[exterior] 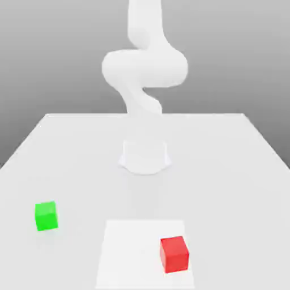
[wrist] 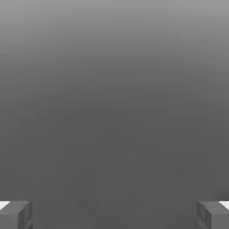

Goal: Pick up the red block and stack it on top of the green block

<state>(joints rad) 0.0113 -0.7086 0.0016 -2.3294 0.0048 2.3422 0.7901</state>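
We see the Panda arm (exterior: 144,73) only in part in the exterior view: its upper links run off the top edge, and its white body blends into the pale table (exterior: 226,170) around the base, so its outline is hard to trace. In the hand view the gripper (wrist: 114,214) appears as two grey fingertips (wrist: 18,214), each cut off at a corner, standing wide apart with nothing between them; behind them lies only plain grey.

The red block (exterior: 174,254) is a small bright-red cube with matte faces, resting on a lighter square patch (exterior: 130,255) of the table, well in front of the arm's base and toward the exterior view's right. The green block (exterior: 46,216), a matching bright-green cube, sits well apart from it, toward that view's left.
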